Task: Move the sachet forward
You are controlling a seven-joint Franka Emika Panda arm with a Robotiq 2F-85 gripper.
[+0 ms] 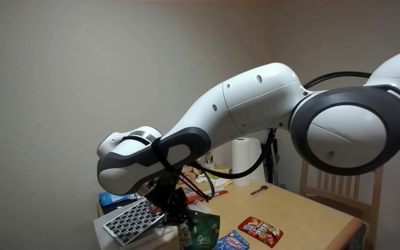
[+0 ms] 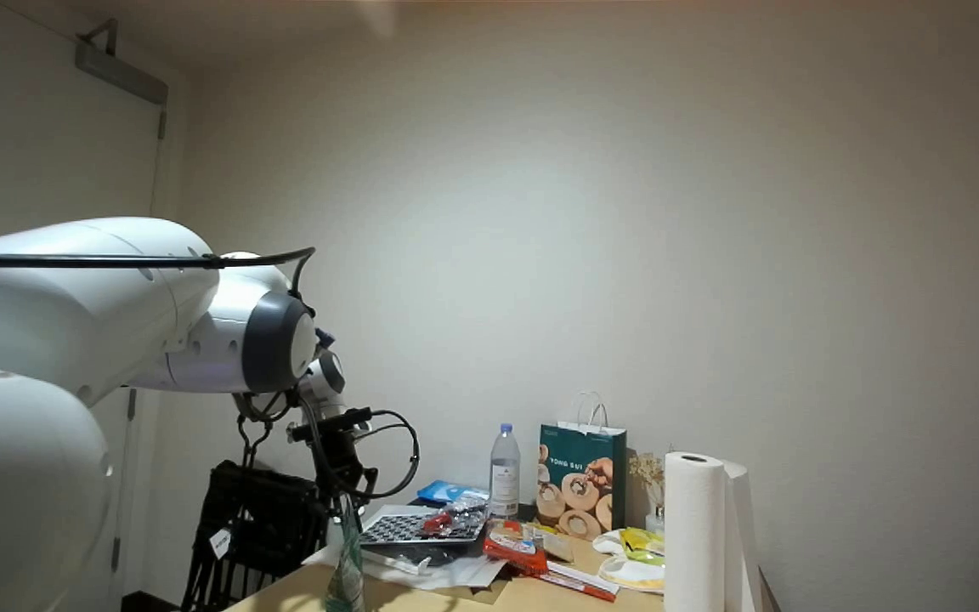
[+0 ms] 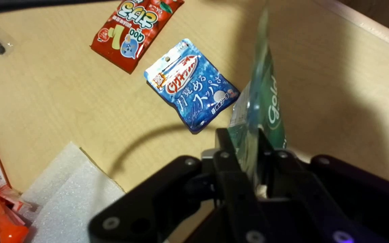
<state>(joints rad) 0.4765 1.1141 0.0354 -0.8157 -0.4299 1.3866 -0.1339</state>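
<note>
The gripper (image 3: 244, 141) is closed to a thin gap, with the green sachet (image 1: 204, 230) pinched roughly upright in it. Both exterior views cut off the sachet's foot at the lower border (whether it touches the table (image 1: 300, 215) cannot be told), and in an exterior view, where the blue packet (image 1: 234, 240) lies partly behind it, the gripper hides its upper left corner.
</note>
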